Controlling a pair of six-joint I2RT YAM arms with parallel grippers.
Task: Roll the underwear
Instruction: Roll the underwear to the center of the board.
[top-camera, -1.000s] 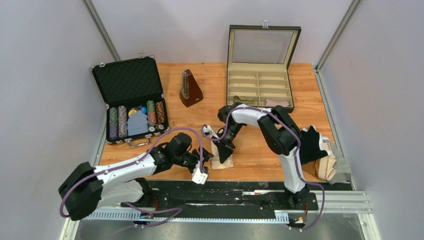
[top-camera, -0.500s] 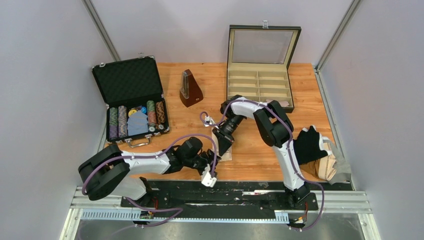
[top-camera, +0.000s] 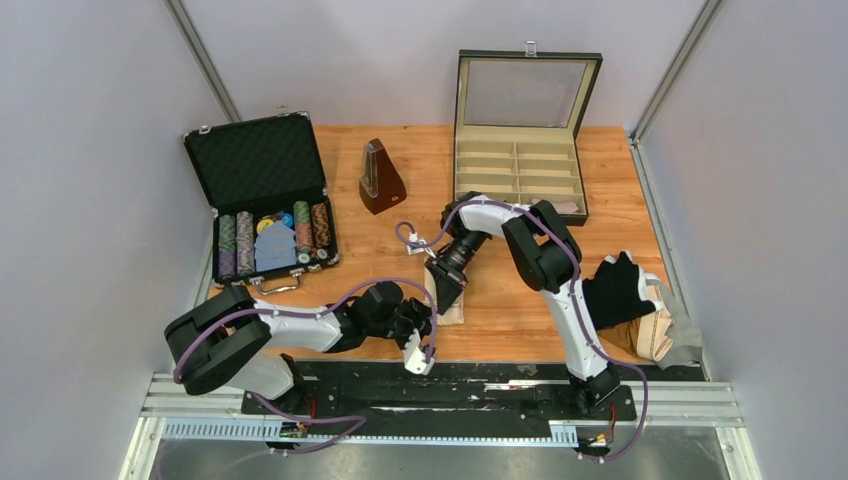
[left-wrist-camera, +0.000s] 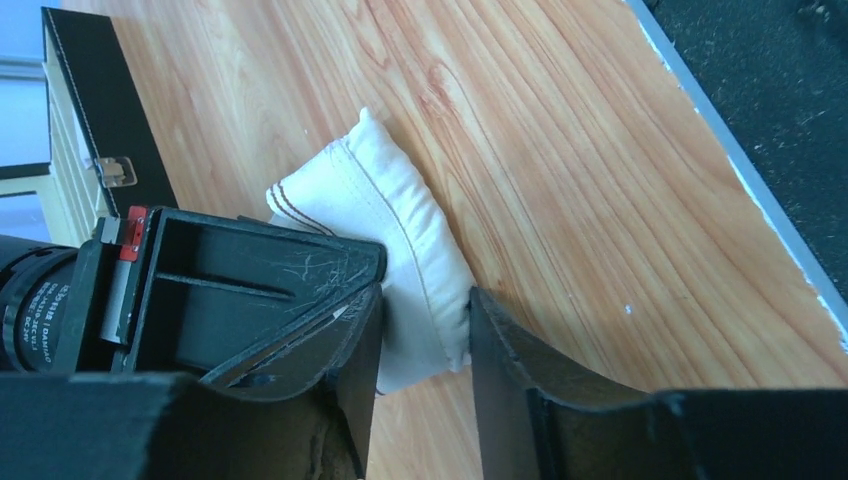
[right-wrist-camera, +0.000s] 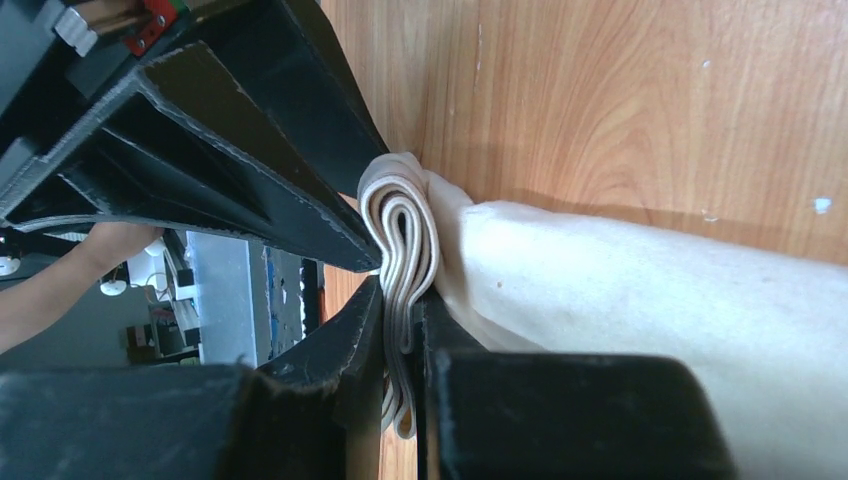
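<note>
– Since a second ago, our left arm has come down a little by the near edge of the desk. Its left gripper has narrowed as it came up to the roll.

– Where do we have it now?

– Roughly half open, one finger on each side of the cream-beige underwear, which lies by the middle of the desk's near edge. Both fingers look to be touching cloth, but we cannot tell whether they squeeze it yet.

– And our right gripper?

– Nearly closed, pinching the bunched layers at the near end of the same piece.

– So how far along are we?

– We judge this piece only partly rolled, since a long stretch of it still lies flat. What is left for it is rolling up the rest and setting it down, perhaps in the divided box at the far edge.

– And the rest?

– Black underwear lies unrolled on a heap at the desk's right edge, with more cloth beneath it. We judge that most of the task is ahead of us.
</note>
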